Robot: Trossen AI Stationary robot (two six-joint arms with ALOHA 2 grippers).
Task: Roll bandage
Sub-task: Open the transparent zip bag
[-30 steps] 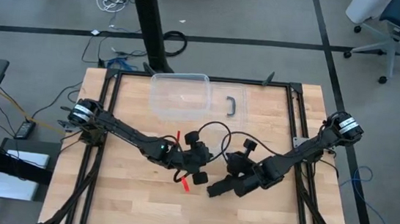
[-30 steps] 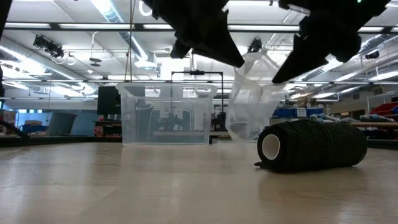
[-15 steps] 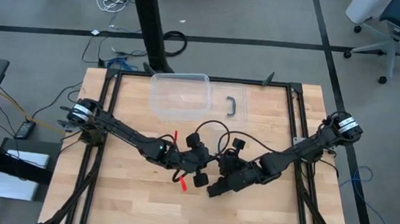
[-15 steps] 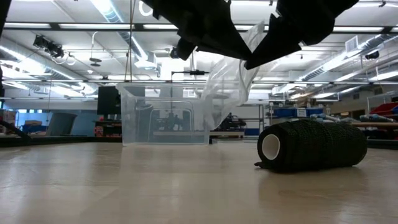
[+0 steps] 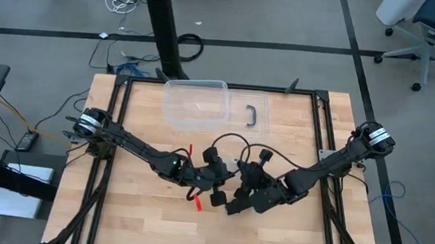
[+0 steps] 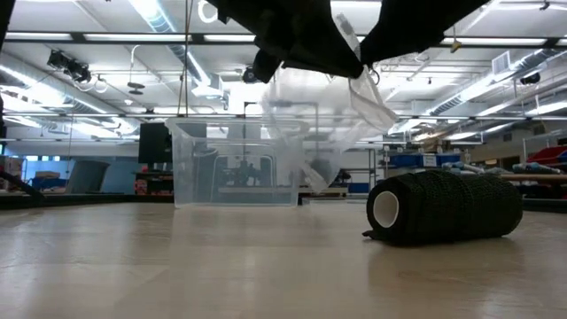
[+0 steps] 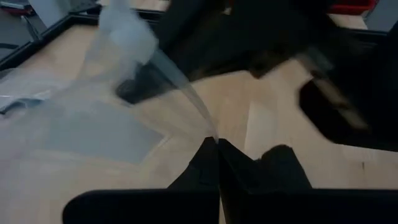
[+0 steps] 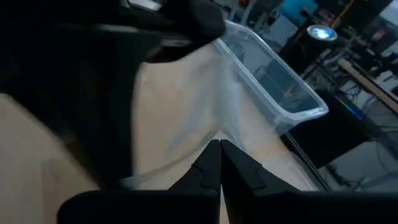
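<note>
Clear plastic bag pinched from both sides, left hand and right hand each pressed together on its film, aloft over the surface. Black bandage, rolled, lying on its side on the surface beneath. Pull both pinches apart evenly; avoid tearing the film or nudging the roll.
</note>
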